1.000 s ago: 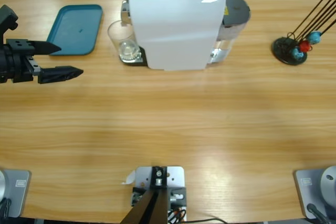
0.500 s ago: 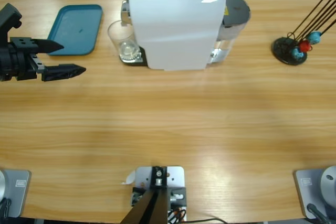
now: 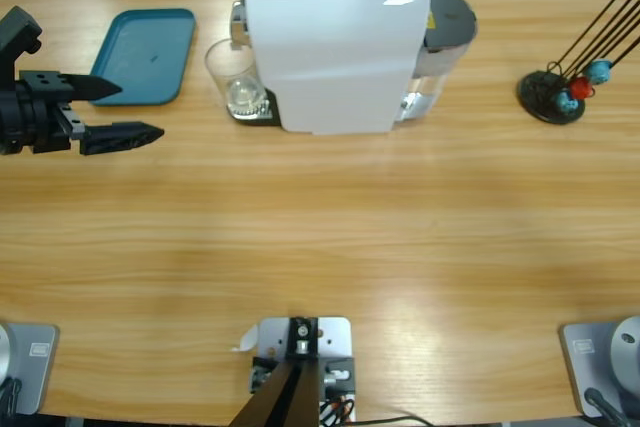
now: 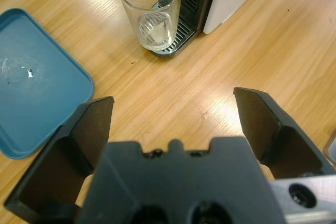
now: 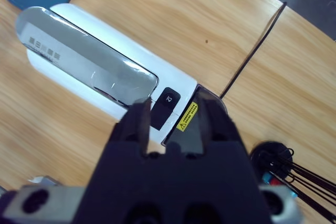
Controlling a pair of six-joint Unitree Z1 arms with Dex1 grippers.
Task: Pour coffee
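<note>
Left arm's black two-jaw gripper (image 3: 125, 110) comes in from the left edge of the high view, tilted halfway down, jaws spread wide with nothing between them; same wide gap in the left wrist view (image 4: 176, 114). Right arm's black gripper (image 5: 173, 111) points down at a slant from high up, jaws close together, narrow gap, holding nothing.

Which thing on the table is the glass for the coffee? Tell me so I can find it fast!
Find the big white coffee machine at the back of the table. The glass stands on the black drip tray at its end, between the machine and the blue tray. It is the only see-through cup there.
</note>
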